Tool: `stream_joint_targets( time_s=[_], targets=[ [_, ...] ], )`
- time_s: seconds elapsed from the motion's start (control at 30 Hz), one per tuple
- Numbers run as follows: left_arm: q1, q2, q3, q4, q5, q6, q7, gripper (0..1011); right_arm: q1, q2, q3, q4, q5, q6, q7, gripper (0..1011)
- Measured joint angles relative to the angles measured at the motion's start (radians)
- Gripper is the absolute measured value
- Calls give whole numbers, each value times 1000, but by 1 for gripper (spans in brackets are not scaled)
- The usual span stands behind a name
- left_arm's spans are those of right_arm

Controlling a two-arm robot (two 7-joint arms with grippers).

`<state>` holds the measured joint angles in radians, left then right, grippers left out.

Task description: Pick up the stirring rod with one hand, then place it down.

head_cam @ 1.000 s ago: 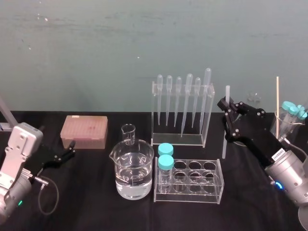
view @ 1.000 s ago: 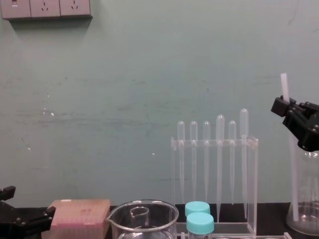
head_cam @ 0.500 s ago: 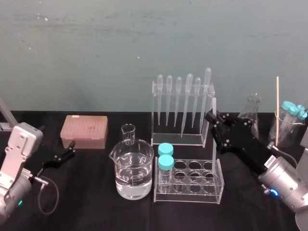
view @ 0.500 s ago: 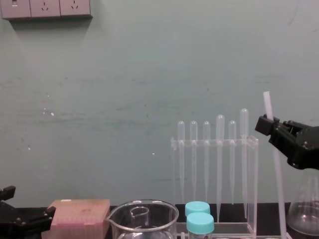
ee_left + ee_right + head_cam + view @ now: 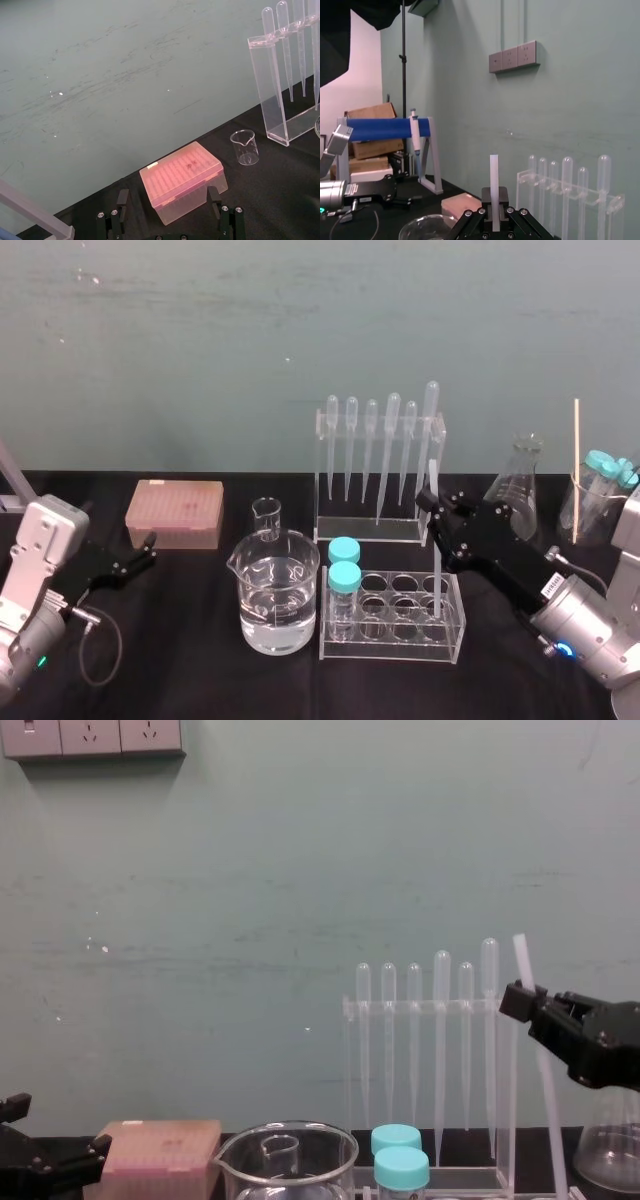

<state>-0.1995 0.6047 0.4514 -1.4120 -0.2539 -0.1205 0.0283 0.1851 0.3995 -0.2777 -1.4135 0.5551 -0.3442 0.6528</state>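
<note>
The stirring rod (image 5: 435, 540) is a thin translucent white stick, held nearly upright by my right gripper (image 5: 437, 504), which is shut on its upper part. In the head view its lower end dips into the right end of the clear test tube rack (image 5: 392, 638); whether it touches bottom I cannot tell. The chest view shows the stirring rod (image 5: 540, 1090) slanting down past the right gripper (image 5: 518, 1003), in front of the pipette stand. From the right wrist, the stirring rod (image 5: 493, 177) sticks up between the fingers (image 5: 477, 216). My left gripper (image 5: 145, 552) is parked at the far left, open.
A water-filled beaker (image 5: 275, 600) and a small beaker (image 5: 266, 517) stand left of the rack, which holds two teal-capped tubes (image 5: 344, 580). The pipette stand (image 5: 378, 465) is behind it. A pink tip box (image 5: 175, 513) lies left; a conical flask (image 5: 518, 485) and a tube beaker (image 5: 597, 495) stand right.
My right gripper carried the stirring rod leftward and down, from beside the flask to the right end of the test tube rack. The left arm stayed still.
</note>
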Motion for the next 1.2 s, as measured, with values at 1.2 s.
stream_joint_targets(
  time_s=[1.2],
  targets=[
    [0,0,0,0,0,0,0,1000,100,-16,-76,189,-49,15,42,67]
  ],
)
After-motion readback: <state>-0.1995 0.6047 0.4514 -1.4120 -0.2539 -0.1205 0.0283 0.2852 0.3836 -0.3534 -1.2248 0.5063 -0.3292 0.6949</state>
